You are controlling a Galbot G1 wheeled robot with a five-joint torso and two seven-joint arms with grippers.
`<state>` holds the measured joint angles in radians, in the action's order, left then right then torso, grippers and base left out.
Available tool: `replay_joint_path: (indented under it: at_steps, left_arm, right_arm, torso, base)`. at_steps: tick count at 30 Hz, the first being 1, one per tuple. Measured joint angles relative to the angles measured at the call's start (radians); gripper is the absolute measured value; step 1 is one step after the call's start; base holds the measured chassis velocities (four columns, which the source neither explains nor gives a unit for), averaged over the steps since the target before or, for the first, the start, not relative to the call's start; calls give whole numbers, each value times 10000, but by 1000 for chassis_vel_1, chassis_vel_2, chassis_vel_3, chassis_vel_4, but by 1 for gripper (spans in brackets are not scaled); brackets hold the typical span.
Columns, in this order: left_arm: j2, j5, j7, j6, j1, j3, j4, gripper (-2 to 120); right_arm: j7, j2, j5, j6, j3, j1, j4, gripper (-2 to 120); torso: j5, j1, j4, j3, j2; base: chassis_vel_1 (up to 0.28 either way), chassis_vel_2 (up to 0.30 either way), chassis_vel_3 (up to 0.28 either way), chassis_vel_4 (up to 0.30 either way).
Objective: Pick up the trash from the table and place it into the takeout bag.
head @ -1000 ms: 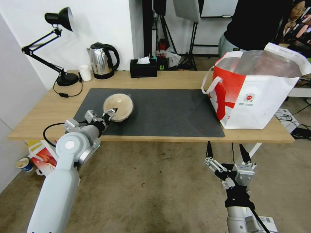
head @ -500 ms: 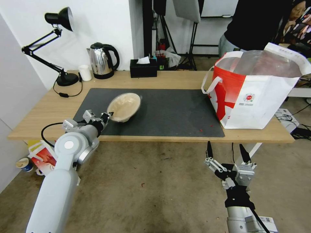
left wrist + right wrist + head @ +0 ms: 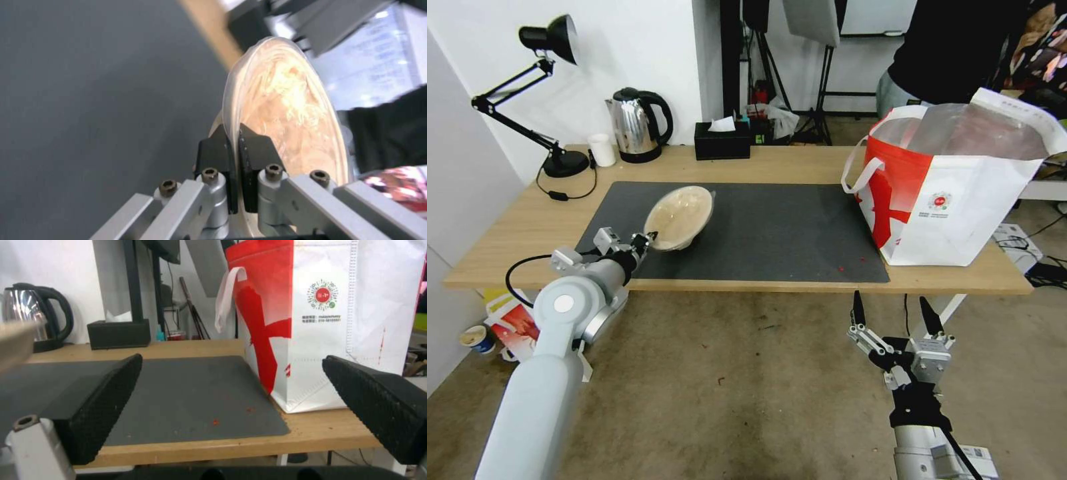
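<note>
The left gripper (image 3: 650,236) has the tan paper bowl (image 3: 680,217) pinched by its near rim, black fingers (image 3: 218,151) clamped tight on either side of the thin edge. The bowl hangs tilted above the left part of the dark grey mat (image 3: 774,230), its opening turned partly up and toward the robot, its base clear of the surface as far as I can see. It sits well inside the table's (image 3: 514,227) near edge.

Between the bowl and the takeout bag (image 3: 954,187) the mat lies open, a broad bare stretch with a few small red crumbs (image 3: 842,269) near its right front corner. The bag stands upright at the right end of the table, just beside the mat's right edge, its mouth open and foil lining showing, a white loop handle (image 3: 857,170) drooping on the left side. Its near bottom corner comes close to the table's front edge.

On the bag's white face is a small round red logo (image 3: 322,295) ringed with dots, with two lines of tiny print beneath; I cannot read them.

Along the far edge stand a black desk lamp (image 3: 547,87), a small white cup (image 3: 602,150), a steel kettle (image 3: 637,125) and a black tissue box (image 3: 722,139).

The right gripper (image 3: 892,313) hangs below the table's front edge, over the floor, spread wide with nothing in it.
</note>
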<state>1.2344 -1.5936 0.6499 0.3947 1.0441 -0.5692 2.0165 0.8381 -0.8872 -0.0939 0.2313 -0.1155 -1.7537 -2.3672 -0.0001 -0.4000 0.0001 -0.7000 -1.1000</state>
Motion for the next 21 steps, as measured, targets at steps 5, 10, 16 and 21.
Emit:
replay_joint_path:
  at_steps: [5,10,16,21]
  left_arm:
    - [-464,-364,-967,-306,-102,-141,635,1]
    - [-1088,-466,-2525,-817,-159,-223,1041,1]
    - [-1945,-643,-3635,-1517,-1023,181,934,1]
    - [-2447,-776,-3876,-1687,-1716,587,651,1]
  right_arm:
    - [0,0,0,0,0,0,0,100]
    - [-1,0,0,0,0,0,0,100]
    - [0,0,0,0,0,0,0,100]
    - [0,0,0,0,0,0,0,100]
  torso:
    - [2,0,-1,0,0]
    - [0,0,1,0,0]
    - [0,0,-1,1,0]
    - [1,2,-1,0,0]
  base:
    - [0,0,0,0]
    - [0,0,0,0]
    - [0,0,0,0]
    - [0,0,0,0]
